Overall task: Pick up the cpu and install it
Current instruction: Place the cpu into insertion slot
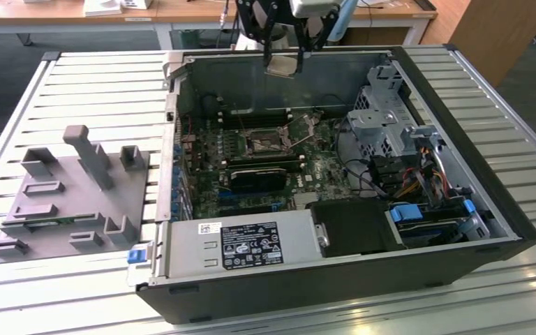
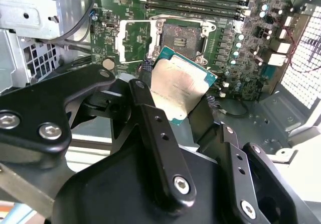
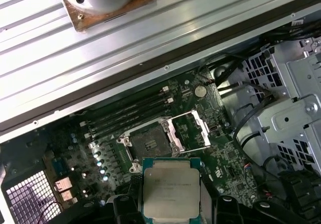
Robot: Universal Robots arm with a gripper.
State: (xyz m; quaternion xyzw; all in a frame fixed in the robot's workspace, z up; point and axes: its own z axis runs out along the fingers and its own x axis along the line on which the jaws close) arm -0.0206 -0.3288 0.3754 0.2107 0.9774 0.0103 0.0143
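Here, the gripper is clamped on the cpu, its two black fingers pressing opposite edges; in both wrist views the cpu hangs clear above the motherboard inside the open computer case; the empty socket lies near it, metal load frame swung open alongside; the grey fixture stands well apart at the exterior view's left.

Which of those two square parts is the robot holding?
The silvery flat square chip, clamped in the black tool above the open computer case. The other square, the black motherboard socket, lies uncovered on the green board.
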